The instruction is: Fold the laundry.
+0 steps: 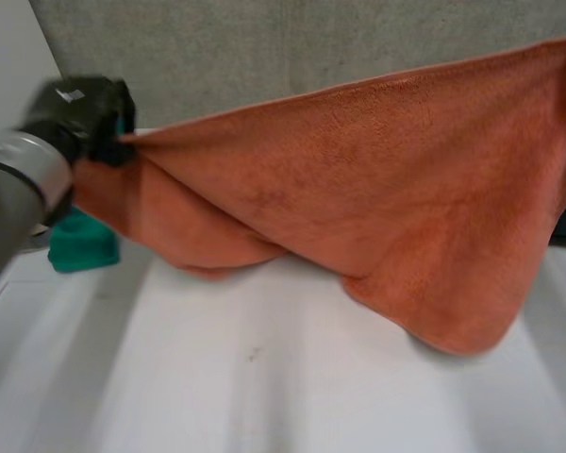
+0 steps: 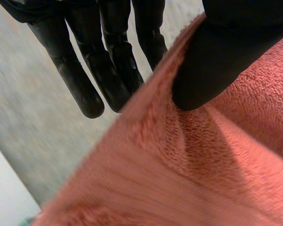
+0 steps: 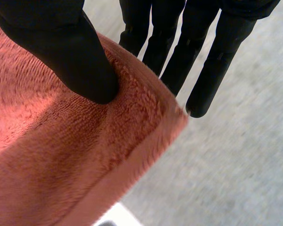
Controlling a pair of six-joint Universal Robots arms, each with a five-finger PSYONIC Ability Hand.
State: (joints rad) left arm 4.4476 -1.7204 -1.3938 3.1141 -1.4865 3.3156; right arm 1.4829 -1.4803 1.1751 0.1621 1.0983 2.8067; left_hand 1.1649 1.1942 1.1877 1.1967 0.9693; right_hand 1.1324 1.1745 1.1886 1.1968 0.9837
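1. Left arm (image 1: 14, 184): grey joint, close by at the left, reaching up and away over the table (image 1: 264, 396).
2. Left hand (image 1: 85, 113): grasping the towel (image 1: 358, 208) at its left top corner. Its wrist view shows the thumb (image 2: 226, 56) pressed on the near face and straight fingers (image 2: 85, 84) behind the hem, so the cloth is pinched between them.
3. Right hand (image 3: 61, 52): grasping the towel's other top corner the same way, with the thumb on the near face and straight fingers (image 3: 212, 70) behind the edge.
4. Towel: orange terry, held aloft and spread in front of the grey wall (image 1: 264, 47). It lies below and between the hands.
   - The long axis runs hand to hand along the top hem.
   - In the head view the hem climbs toward the right, so the right corner looks higher.
   - The body sags in two lobes, the deeper one on the right.
   - I cannot tell whether either lobe touches the table.
5. Teal cloth (image 1: 80, 245): bunched on the table under the left hand, near the towel's left lobe.
6. Judgement: each hand has its own corner and neither is nearer the other's. The next move likely turns on levelling the hem, then lowering the towel flat on the table.
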